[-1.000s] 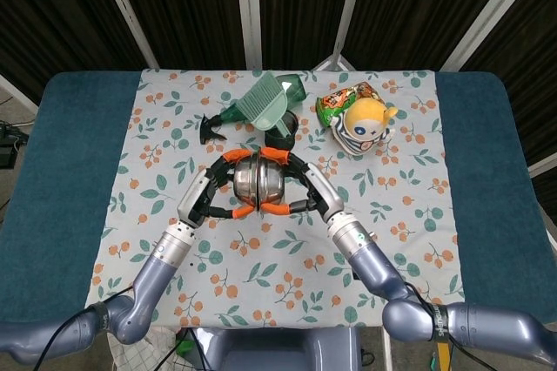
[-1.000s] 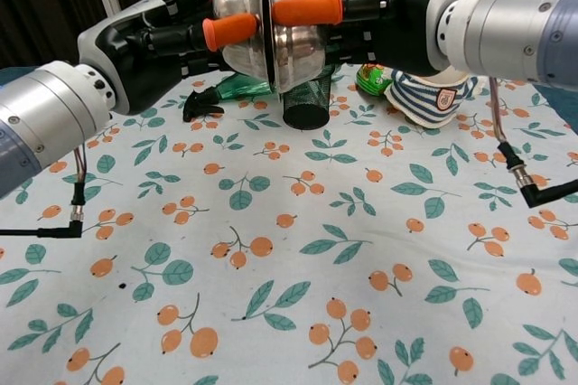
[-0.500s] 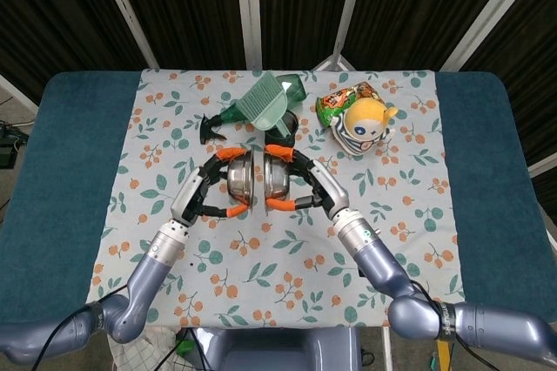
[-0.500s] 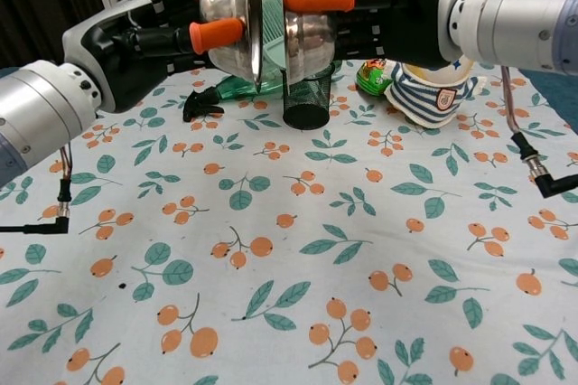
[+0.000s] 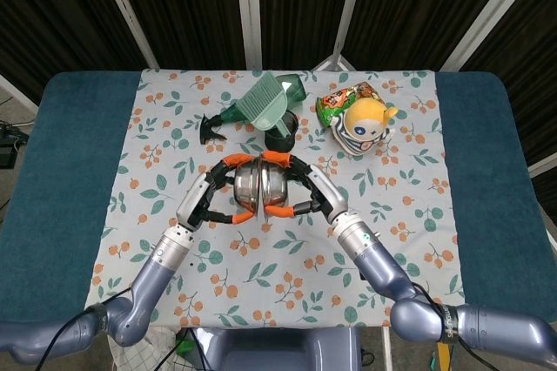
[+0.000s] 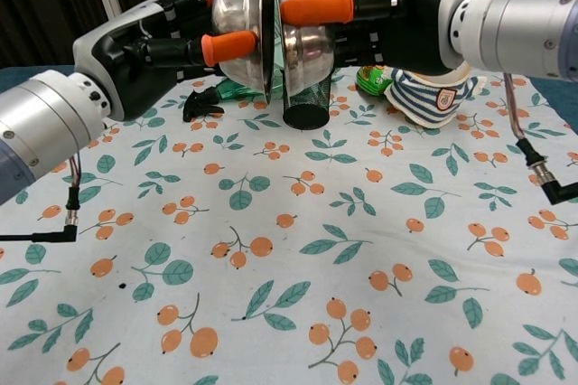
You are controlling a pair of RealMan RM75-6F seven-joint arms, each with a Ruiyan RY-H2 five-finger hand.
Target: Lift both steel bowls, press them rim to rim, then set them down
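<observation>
So both steel bowls are up in the air over the middle of the desk [image 5: 78, 171], held on edge with their open sides facing each other. Left hand [image 5: 211, 198] grasps the left bowl [image 5: 246, 185] around its domed back, orange-tipped fingers [image 6: 229, 43] wrapped over the curve. Right hand [image 5: 306, 192] grasps the right bowl [image 5: 276, 185] the same way.

Rims look near or just touching. From the chest view a thin gap seems to show toward the top, but I can't be sure at this angle.

Handling guess: thin polished steel, light, stiff and slippery. Best hold is a spread grasp across the dome with fingertips near the rim lip, so a bowl can't squirt out when pressed. Pressing off-center would likely make the rims skate past each other.

Behind the bowls at 12 o'clock is a black mesh cup [image 6: 306, 100]. Further back, about 12, a green brush [image 5: 264, 104]. At 1 to 2 o'clock sit a plush doll [image 5: 365, 126] and a snack bag [image 5: 335, 103]. A floral cloth [image 5: 287, 258] covers the desk.
</observation>
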